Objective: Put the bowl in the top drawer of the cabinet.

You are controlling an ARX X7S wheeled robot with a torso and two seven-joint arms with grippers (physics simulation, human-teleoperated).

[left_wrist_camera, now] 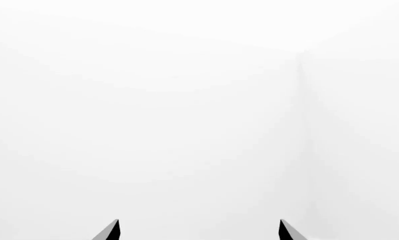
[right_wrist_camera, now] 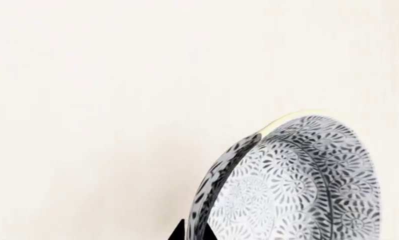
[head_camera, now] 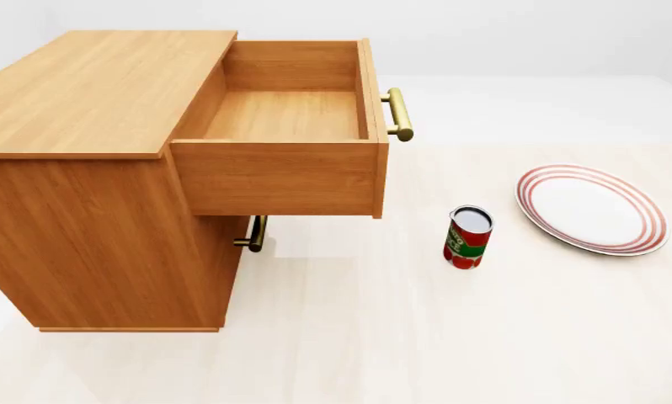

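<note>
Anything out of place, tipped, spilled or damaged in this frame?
Nothing spilled or broken. The top drawer stands pulled open and empty. The can is upright beside the plate. The bowl appears only in the right wrist view, tilted on edge at the right gripper.

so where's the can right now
In the head view the can stands upright on the pale table, between the cabinet and the red-ringed plate.

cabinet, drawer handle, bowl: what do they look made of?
Cabinet: light-brown wood, matte, grain lines visible. Top drawer handle: brass-like metal, golden sheen. Bowl: probably glazed ceramic, dense blue-grey pattern on white, smooth pale rim; a render, so uncertain.
</note>
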